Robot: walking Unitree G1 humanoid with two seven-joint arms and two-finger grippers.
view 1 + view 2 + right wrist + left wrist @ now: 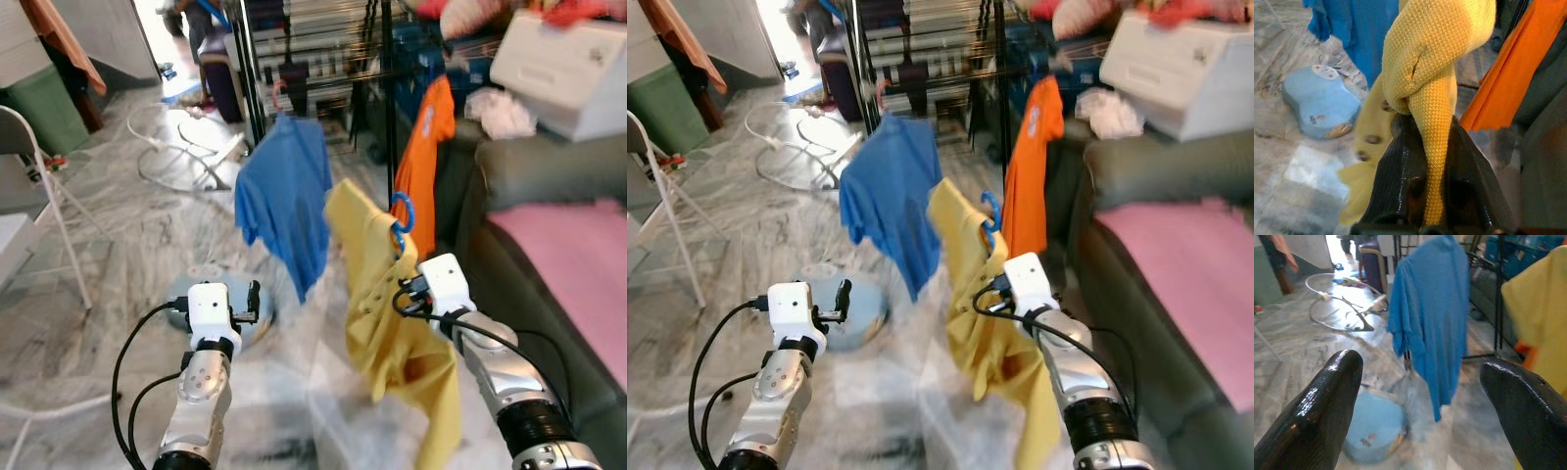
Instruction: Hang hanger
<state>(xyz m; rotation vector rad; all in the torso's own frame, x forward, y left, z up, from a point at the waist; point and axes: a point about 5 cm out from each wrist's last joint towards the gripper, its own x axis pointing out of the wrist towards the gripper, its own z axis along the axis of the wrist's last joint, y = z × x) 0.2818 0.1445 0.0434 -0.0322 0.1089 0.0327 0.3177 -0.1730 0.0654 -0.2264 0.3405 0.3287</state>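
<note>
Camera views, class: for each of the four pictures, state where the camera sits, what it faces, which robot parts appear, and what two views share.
Left eye view: head, looking down at marble floor; both arms, right gripper holding yellow shirt.
Right eye view: same scene; left gripper empty.
Left wrist view: along open fingers toward blue shirt.
Right wrist view: along fingers clamping yellow cloth.
Shared: both wrist views show the blue scale.

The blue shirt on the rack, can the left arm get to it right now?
Probably yes. The left gripper is open and holds nothing, and the blue shirt hangs straight ahead of it with nothing between them. The yellow shirt, pinched in the right gripper, hangs off to the side.
</note>
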